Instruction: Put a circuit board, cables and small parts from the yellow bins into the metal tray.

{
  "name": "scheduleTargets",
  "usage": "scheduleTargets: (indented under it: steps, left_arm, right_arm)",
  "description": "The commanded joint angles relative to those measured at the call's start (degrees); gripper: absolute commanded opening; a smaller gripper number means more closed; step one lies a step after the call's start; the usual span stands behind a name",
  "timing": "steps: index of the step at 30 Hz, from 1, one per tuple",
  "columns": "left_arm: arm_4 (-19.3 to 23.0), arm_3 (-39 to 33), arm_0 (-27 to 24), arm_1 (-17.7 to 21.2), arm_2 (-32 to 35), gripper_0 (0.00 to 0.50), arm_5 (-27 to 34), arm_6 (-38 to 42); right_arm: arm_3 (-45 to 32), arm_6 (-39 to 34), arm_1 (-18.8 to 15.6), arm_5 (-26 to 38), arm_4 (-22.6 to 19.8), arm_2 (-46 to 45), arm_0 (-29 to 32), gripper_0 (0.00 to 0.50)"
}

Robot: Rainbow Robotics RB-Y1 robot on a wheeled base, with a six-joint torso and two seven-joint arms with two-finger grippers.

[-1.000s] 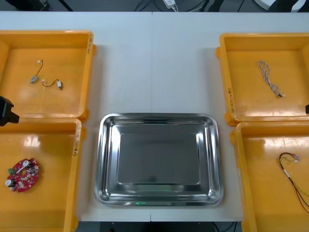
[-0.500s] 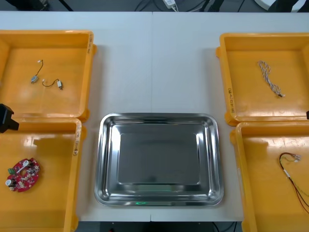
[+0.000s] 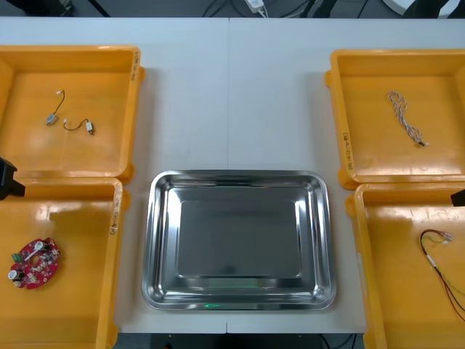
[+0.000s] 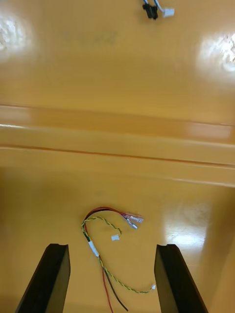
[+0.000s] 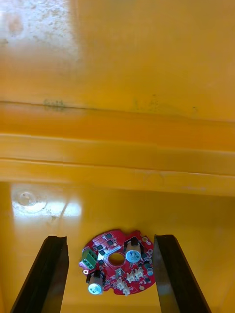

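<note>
- Hovering over the near left yellow plastic bin (image 3: 80, 305), the left gripper (image 5: 111, 238) had its two black fingers spread wide and gripped nothing.
- The round red circuit board (image 5: 117, 262) lay flat on that bin's floor, between the spread fingers in the left wrist view and clear of both.
- Seen from the front, the board sat about midway between the bin's sides, well apart from the shiny rectangular metal tray (image 3: 240, 176).
- The right gripper (image 4: 113, 247) hung over the near right yellow plastic bin (image 3: 392, 291), its fingers likewise wide apart with nothing held.
- The thin red and yellow cable (image 4: 92, 248) lay loosely curled on that bin's floor, between the right fingers and touching neither.
- The tray stood in the middle of the light table (image 3: 232, 94), between the two pairs of bins.
- The far left yellow plastic bin (image 3: 102, 87) held two small metal parts (image 3: 51, 119) with short dark leads, lying near each other.
- The far right yellow plastic bin (image 3: 378, 138) held the twisted blue and white cable (image 3: 405, 120), lying slack on its floor.
</note>
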Motion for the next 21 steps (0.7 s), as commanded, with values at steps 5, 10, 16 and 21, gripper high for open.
scheduleTargets:
  steps: [5,10,16,21]
  left_arm:
    - [0.8,-2.7,6.4,1.9,6.4,0.500,0.5,7.7]
    - [0.9,-2.7,8.4,1.9,7.8,0.500,0.5,13.0]
    - [0.8,-2.6,10.8,1.0,9.3,0.500,-0.8,17.8]
    - [0.0,-2.7,12.2,-0.4,9.8,0.500,-1.6,19.5]
  right_arm:
    - [-1.7,8.0,3.3,-5.2,1.6,-0.3,6.9,0.500]
    - [-2.0,12.6,4.1,-6.4,2.3,0.4,9.0,0.500]
    - [-3.1,15.0,5.5,-7.9,3.2,1.2,11.2,0.500]
    - [-4.5,15.8,5.9,-9.8,4.2,3.6,13.2,0.500]
